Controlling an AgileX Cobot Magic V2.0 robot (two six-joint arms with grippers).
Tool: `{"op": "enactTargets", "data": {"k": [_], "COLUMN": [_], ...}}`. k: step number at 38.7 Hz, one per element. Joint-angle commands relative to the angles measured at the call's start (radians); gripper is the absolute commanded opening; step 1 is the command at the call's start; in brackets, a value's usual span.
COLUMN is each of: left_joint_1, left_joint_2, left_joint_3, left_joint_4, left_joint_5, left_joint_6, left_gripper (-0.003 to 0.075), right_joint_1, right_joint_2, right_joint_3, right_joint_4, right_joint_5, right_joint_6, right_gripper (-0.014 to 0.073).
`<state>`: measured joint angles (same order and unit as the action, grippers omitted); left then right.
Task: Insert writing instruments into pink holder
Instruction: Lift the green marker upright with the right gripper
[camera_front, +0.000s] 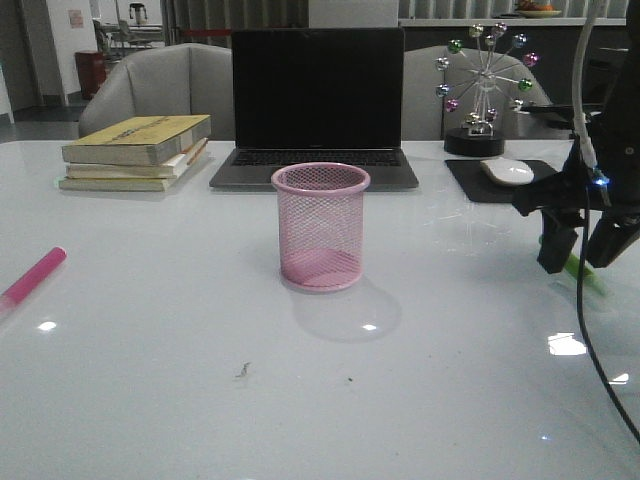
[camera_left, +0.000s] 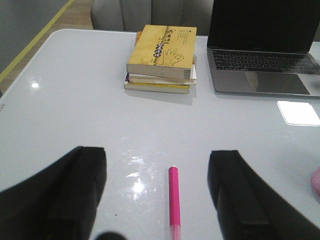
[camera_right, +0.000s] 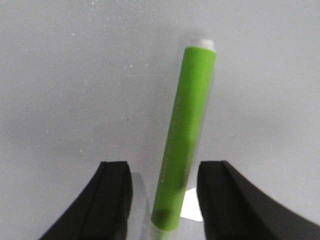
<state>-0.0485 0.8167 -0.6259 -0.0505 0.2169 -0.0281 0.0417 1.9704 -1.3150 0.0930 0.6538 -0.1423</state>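
The pink wire-mesh holder (camera_front: 321, 226) stands upright mid-table, empty as far as I can see. A magenta marker (camera_front: 32, 277) lies flat at the table's left edge; in the left wrist view this marker (camera_left: 174, 201) lies between the part-open fingers of my left gripper (camera_left: 162, 200), which is above it and out of the front view. A green marker (camera_front: 583, 271) lies on the table at the right. My right gripper (camera_front: 578, 250) is low over it, open, its fingers straddling the green marker (camera_right: 185, 140) with gaps on both sides.
A stack of books (camera_front: 137, 152) sits at the back left, a laptop (camera_front: 316, 110) behind the holder, and a mouse (camera_front: 508, 171) on a black pad (camera_front: 470, 181) plus a ferris-wheel ornament (camera_front: 483, 90) at the back right. A black cable (camera_front: 585, 330) hangs by my right arm.
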Motion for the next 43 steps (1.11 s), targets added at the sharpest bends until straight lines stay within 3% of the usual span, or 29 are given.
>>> {"op": "enactTargets", "data": {"k": [1, 25, 32, 43], "left_joint_1": [-0.007, -0.007, -0.007, -0.007], "left_joint_2": [-0.004, -0.004, -0.004, -0.004], "left_joint_3": [-0.034, -0.034, -0.034, -0.034], "left_joint_4": [-0.009, -0.009, -0.009, -0.009], "left_joint_5": [-0.071, -0.071, -0.071, -0.071], "left_joint_6": [-0.001, -0.001, -0.001, -0.001], "left_gripper": [0.0500, 0.0500, 0.0500, 0.0500], "right_joint_1": [-0.007, -0.007, -0.007, -0.007], "right_joint_2": [-0.055, 0.026, 0.034, 0.034], "right_joint_3": [-0.031, -0.031, -0.031, -0.031], "right_joint_4": [-0.009, 0.050, 0.050, 0.050], "right_joint_5": [-0.018, 0.029, 0.048, 0.083], "right_joint_6": [-0.011, -0.007, -0.007, -0.007], "right_gripper": [0.0430, 0.0416, 0.0323, 0.0073]}}
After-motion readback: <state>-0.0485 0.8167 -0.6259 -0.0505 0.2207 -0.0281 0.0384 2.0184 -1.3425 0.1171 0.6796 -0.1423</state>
